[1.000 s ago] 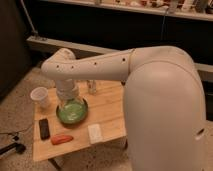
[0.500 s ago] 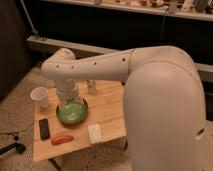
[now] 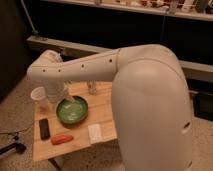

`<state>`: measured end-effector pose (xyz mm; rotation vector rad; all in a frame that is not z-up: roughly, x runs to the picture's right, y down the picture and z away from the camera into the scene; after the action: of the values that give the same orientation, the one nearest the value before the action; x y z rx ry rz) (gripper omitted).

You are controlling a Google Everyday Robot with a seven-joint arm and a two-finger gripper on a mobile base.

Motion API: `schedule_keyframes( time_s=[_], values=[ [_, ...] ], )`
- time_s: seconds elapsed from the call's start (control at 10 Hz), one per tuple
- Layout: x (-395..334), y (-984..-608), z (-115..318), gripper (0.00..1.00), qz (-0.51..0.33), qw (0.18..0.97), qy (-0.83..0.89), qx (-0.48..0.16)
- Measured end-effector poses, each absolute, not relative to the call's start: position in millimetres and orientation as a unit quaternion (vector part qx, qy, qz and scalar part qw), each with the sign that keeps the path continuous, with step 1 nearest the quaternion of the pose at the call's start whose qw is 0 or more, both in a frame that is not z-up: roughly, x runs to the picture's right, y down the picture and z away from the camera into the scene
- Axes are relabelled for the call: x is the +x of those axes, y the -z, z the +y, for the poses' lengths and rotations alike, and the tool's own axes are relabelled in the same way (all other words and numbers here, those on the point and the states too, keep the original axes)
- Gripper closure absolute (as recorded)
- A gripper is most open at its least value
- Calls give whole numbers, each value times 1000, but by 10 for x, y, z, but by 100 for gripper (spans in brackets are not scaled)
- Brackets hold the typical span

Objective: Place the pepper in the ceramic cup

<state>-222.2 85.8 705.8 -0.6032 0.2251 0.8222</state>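
The red-orange pepper [image 3: 62,139] lies on the wooden table [image 3: 107,102] near its front edge, right of the black rectangular device [image 3: 44,128]. The off-white ceramic cup [image 3: 40,97] stands upright at the table's far left corner. My gripper [image 3: 64,97] hangs from the white arm over the left rim of the green bowl [image 3: 72,110], between the cup and the bowl, above and behind the pepper.
A small clear glass jar [image 3: 92,88] stands at the back of the table. A white packet [image 3: 95,133] lies right of the pepper. My big white arm body [image 3: 150,110] fills the right side. Dark shelving runs behind.
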Motion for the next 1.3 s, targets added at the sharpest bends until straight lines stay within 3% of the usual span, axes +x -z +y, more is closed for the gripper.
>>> schedule_keyframes(
  time_s=[0.4,0.9,1.3],
  values=[
    [-2301,-7053,974,35,44,899,-300,-315],
    [-2118,-7316,1336,35,74,901,-267,-335],
    [-2333,-7236,1638,35,60,907,-175,-378]
  ],
)
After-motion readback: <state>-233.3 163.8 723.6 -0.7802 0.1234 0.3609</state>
